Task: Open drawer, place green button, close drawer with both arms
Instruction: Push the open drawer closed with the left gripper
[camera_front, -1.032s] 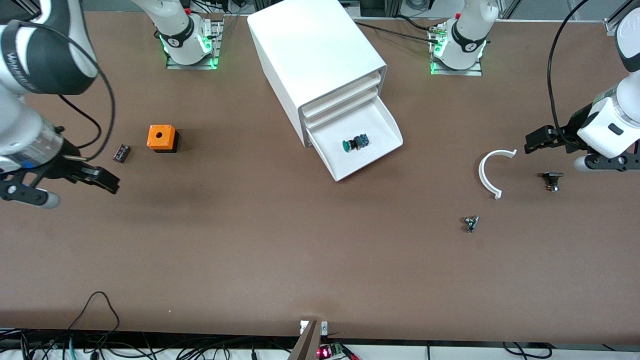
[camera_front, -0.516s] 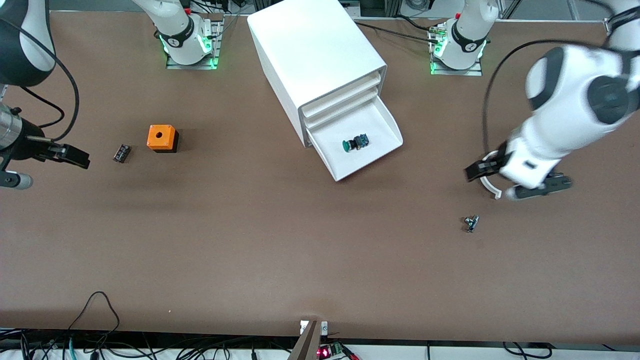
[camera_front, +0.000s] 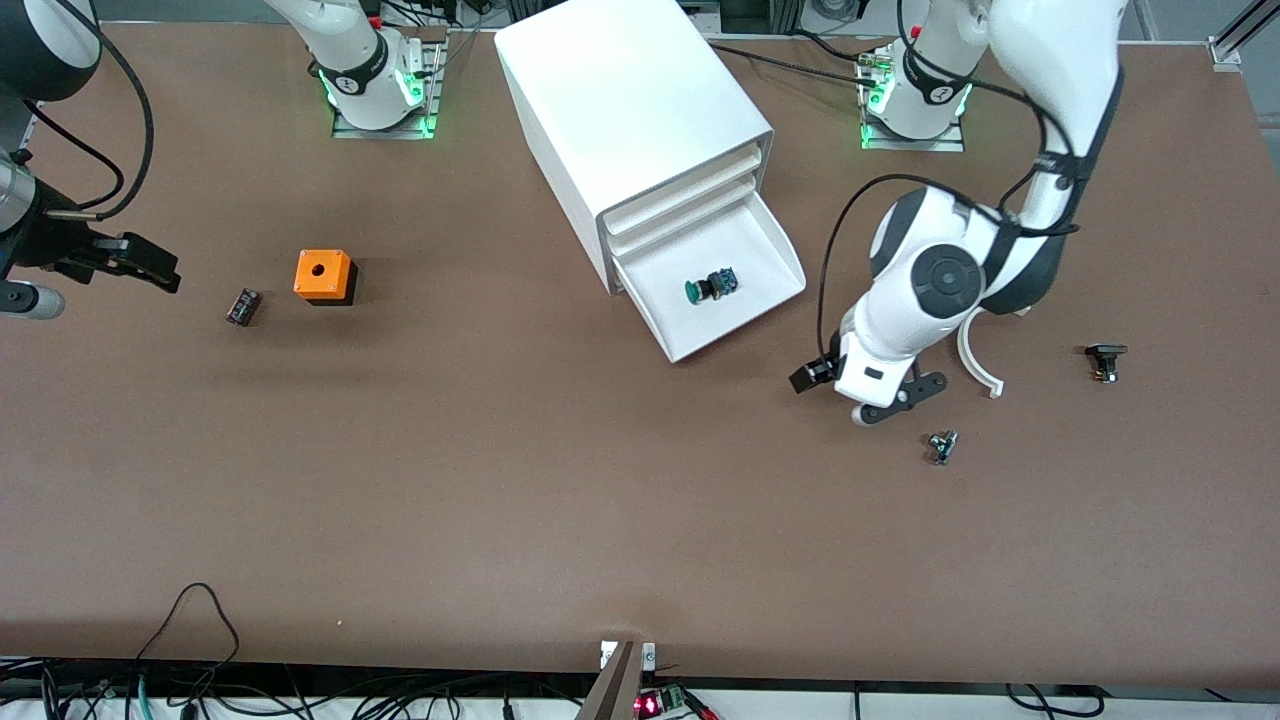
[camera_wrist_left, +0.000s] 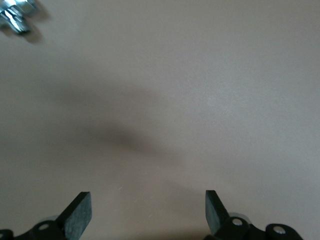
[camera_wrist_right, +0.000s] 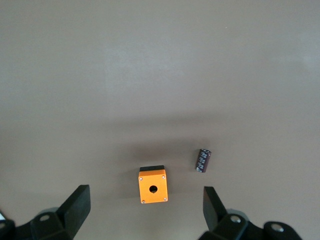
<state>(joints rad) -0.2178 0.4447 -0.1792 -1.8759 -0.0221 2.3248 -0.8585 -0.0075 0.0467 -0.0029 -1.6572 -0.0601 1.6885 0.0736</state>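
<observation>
front view shows the button (camera_front: 709, 286) lying on its side in the drawer (camera_front: 765, 245), the lowest of three in the white cabinet (camera_front: 620, 100), and that drawer is pulled out with its sloped lip toward the camera. the left claw (camera_front: 818, 375) hangs over bare tabletop (camera_front: 560, 480) beside the drawer's open end, toward the left arm's end, apart from the drawer and well clear of the button; its fingers (camera_wrist_left: 80, 212) stand spread with nothing between them. the right claw (camera_front: 125, 262) is over the tabletop at the right arm's end, well apart from the cabinet, also spread and empty (its fingers (camera_wrist_right: 75, 206) frame the brown surface in the right wrist view).

the left arm's wrist hides part of a white curved piece (camera_front: 975, 360) lying just past it. the right arm is cut off by the picture's edge, so only parts of it show.

an orange box with a hole (camera_front: 324, 276) sits between the right claw and the cabinet, with a small dark cylinder (camera_front: 242, 306) beside it. near the left claw lie a small metal part (camera_front: 941, 446) and, farther toward the left arm's end, a small black part (camera_front: 1104, 361). nothing lies between the left claw and the drawer.
</observation>
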